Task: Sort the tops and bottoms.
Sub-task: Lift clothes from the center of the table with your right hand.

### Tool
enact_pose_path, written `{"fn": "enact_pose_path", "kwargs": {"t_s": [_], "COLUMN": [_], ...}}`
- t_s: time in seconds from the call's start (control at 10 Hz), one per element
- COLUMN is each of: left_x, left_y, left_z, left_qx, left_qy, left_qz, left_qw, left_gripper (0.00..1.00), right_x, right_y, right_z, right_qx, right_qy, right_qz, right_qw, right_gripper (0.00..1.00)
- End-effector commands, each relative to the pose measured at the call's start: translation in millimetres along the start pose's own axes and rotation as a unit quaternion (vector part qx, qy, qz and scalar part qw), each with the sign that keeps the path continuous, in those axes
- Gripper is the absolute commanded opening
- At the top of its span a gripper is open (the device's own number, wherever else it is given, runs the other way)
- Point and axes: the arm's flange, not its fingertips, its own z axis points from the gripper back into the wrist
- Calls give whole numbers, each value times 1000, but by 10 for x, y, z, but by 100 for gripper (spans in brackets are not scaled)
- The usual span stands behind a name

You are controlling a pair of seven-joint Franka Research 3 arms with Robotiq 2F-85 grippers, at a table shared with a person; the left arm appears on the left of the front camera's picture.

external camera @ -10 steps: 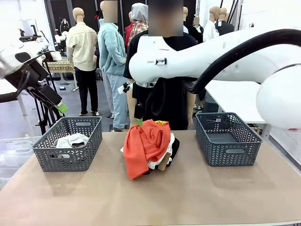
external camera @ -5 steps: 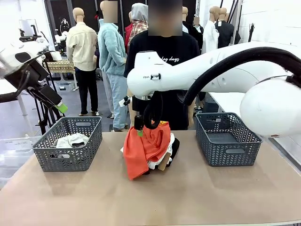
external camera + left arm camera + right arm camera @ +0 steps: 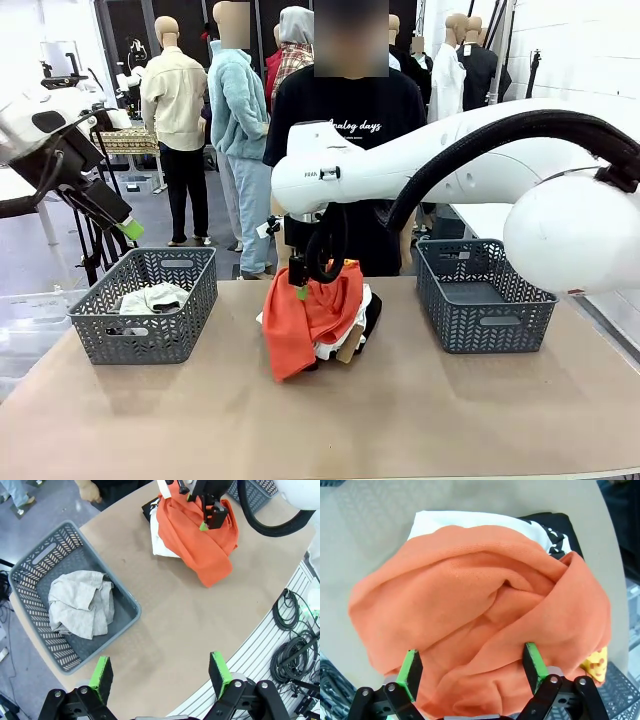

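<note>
Right hand [image 3: 472,664] hangs wide open right over the heap in the middle of the desk [image 3: 420,420], green pads either side of the orange top [image 3: 470,595], nothing grasped. The white top [image 3: 455,517] and black bottoms [image 3: 547,517] peek out underneath. Left hand [image 3: 161,671] is spread open too, up above the left basket [image 3: 30,570], which holds a pale cloth [image 3: 80,605]
</note>
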Motion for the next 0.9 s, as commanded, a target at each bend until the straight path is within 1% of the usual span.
{"fn": "enact_pose_path", "kwargs": {"t_s": [0.0,0.2,0.3,0.4,0.8], "left_x": [6,6,6,6,6], "left_y": [-2,-2,-2,-2,-2], "left_z": [24,24,24,24,24], "left_qx": [-1,-1,-1,-1,-1], "left_qy": [2,2,2,2,2], "left_qz": [2,2,2,2,2], "left_qw": [1000,1000,1000,1000,1000], "left_gripper": [100,100,100,100,100], "right_x": [40,30,20,8,-93], "right_y": [16,14,18,8,-34], "right_z": [-81,-126,-125,-126,-220], "right_qx": [-20,-25,-25,-26,-12], "right_qy": [29,30,28,32,28], "right_qz": [-16,-14,-12,-14,-26], "right_qw": [999,999,999,999,999], "right_gripper": [100,100,98,84,14]}}
